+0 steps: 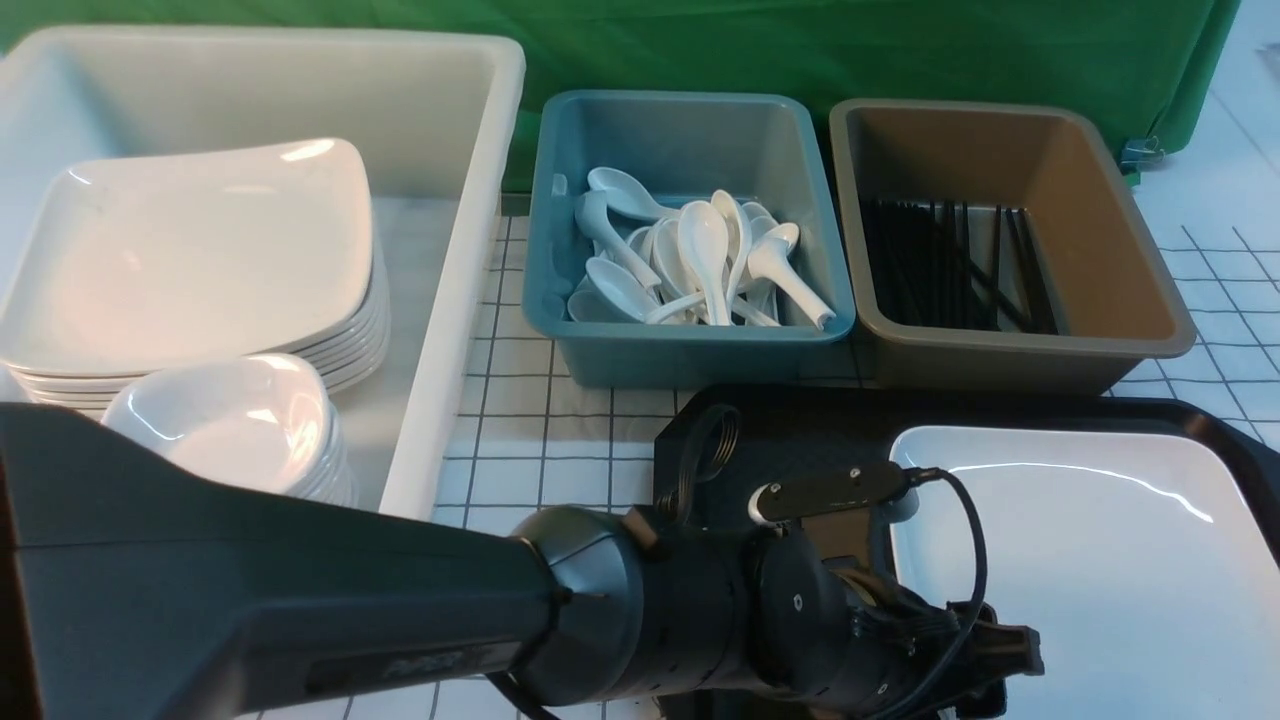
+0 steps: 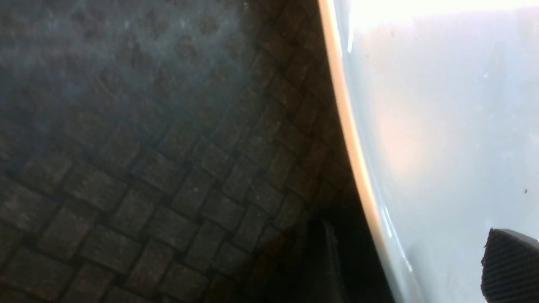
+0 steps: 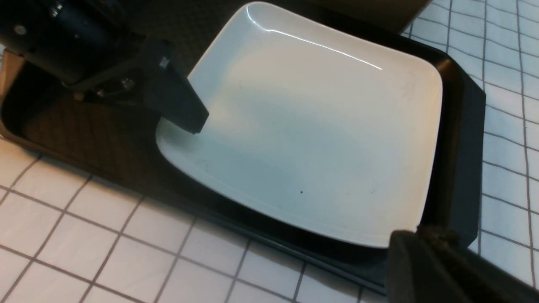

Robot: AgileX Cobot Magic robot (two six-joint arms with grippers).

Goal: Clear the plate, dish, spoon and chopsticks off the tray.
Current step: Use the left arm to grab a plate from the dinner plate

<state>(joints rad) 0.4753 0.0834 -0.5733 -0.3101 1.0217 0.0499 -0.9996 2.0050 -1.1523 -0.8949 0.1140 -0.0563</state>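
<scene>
The plate lies on the right side of the tray, which rests on the white gridded desk just in front of the brown bin. The left tool is released, its jaws spread astride the plate's left rim. The right tool is nearly shut.

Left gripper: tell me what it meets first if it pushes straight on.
Probably the plate: the left gripper's open fingers straddle its rim, just above the tray, though depth is unclear.

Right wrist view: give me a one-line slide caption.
White plate on the black tray, with the left gripper, jaws open, poised at its rim.
</scene>
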